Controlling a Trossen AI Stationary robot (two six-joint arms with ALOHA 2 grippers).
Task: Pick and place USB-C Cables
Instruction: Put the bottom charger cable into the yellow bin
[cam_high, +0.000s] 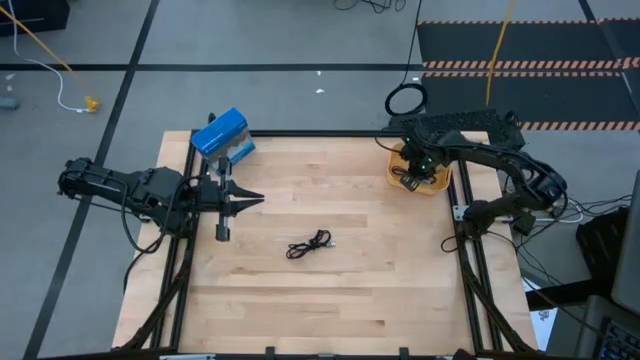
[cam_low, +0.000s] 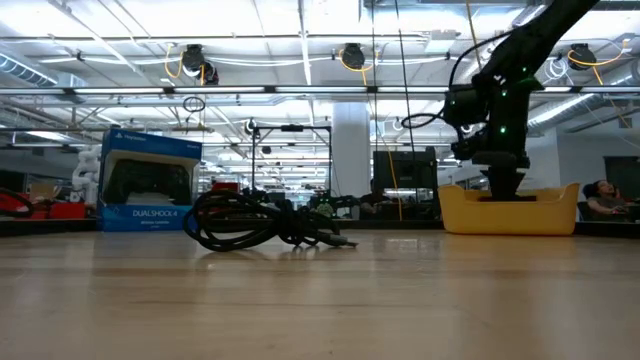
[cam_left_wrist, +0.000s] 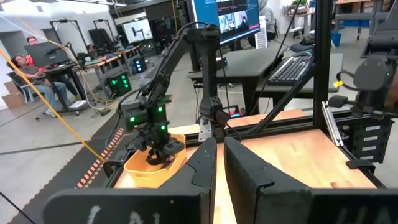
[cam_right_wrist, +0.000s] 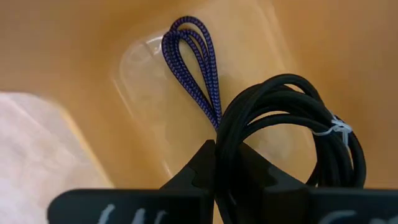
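Wooden bench (cam_high: 330, 300), nearest: one black cable (cam_high: 309, 244) coiled mid-surface, not yet fetched. Left gripper (cam_high: 243, 201) idle beside a blue box (cam_high: 219, 133), fingers nearly together, holding nothing. Farther back, right gripper (cam_right_wrist: 227, 155) down inside the yellow bin (cam_high: 440, 184), fingers clamped on a second black cable (cam_right_wrist: 292, 134), bluish-purple cable (cam_right_wrist: 193, 59) lying beneath. Roughly two thirds done, by appearances.

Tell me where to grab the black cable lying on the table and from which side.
Grip the black cable across its bundled middle, coming straight down from above. It lies flat in a small loose coil on bare wood, clear of the blue box and yellow bin, so probably nothing blocks a top approach.
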